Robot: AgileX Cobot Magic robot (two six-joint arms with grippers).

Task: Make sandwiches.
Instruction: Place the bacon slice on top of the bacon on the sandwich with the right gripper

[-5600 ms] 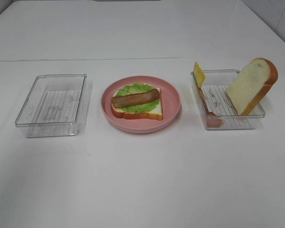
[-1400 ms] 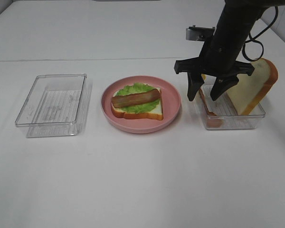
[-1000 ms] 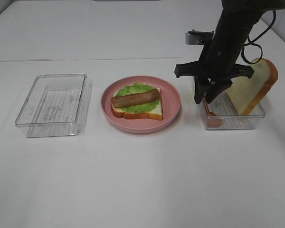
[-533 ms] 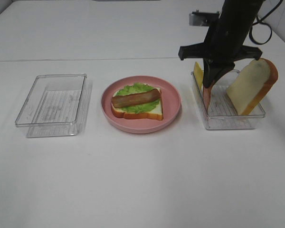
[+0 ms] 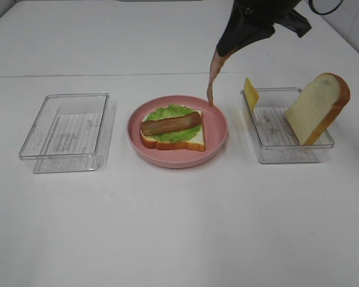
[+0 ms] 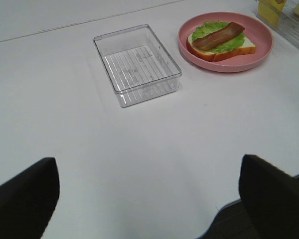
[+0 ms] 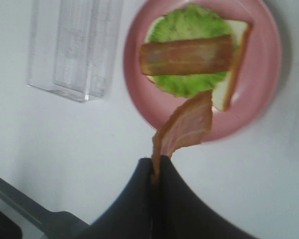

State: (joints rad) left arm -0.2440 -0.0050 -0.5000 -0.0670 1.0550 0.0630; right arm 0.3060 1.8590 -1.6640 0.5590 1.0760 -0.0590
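Exterior high: right gripper (image 5: pixel 220 51), jaws pinching a brown-red bacon strip (image 5: pixel 212 81), hung above the far rim of the round pink plate (image 5: pixel 218 136), on which the open sandwich of white bread, green lettuce and bacon (image 5: pixel 171 128) lay; left wrist: left gripper (image 6: pixel 147 169) jaws stood spread, well off that plate; right wrist: strip dangled over the plate's edge.

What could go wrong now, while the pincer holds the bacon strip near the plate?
1. The right pincer pinches the hanging bacon strip only at its top end, so the limp strip may swing or slip out.
2. Its lower tip hangs near the rim of the pink plate, not over the sandwich. Released here, it would probably miss the bread.
3. It may land on the plate's rim instead of beside the first bacon strip.
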